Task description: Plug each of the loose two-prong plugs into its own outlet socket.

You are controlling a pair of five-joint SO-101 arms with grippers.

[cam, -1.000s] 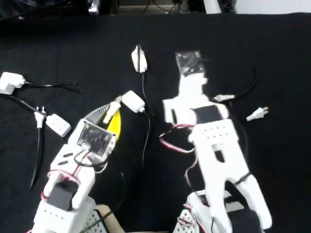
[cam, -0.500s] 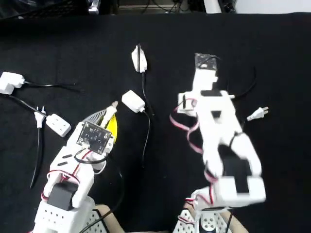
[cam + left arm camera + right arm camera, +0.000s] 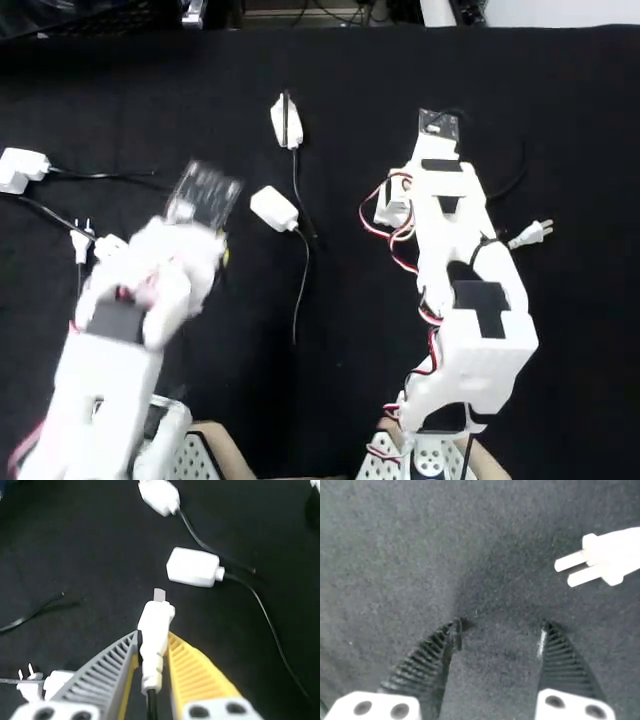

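Black-cloth desk point(image 3: 560, 110), cords point(image 3: 300, 270) scattered, bare cloth toward far edge. Left gripper point(image 3: 152, 639) clenched on white plug point(image 3: 156, 620), near outlet socket point(image 3: 192, 567). Right gripper point(image 3: 499, 632) released, spread above bare cloth; loose plug point(image 3: 600, 560) just beside.

Black felt-like cloth over the tabletop point(image 3: 560, 90), evenly lit, dark clutter of cables point(image 3: 345, 10) beyond its far edge, pale white surface point(image 3: 560, 10) at one far corner
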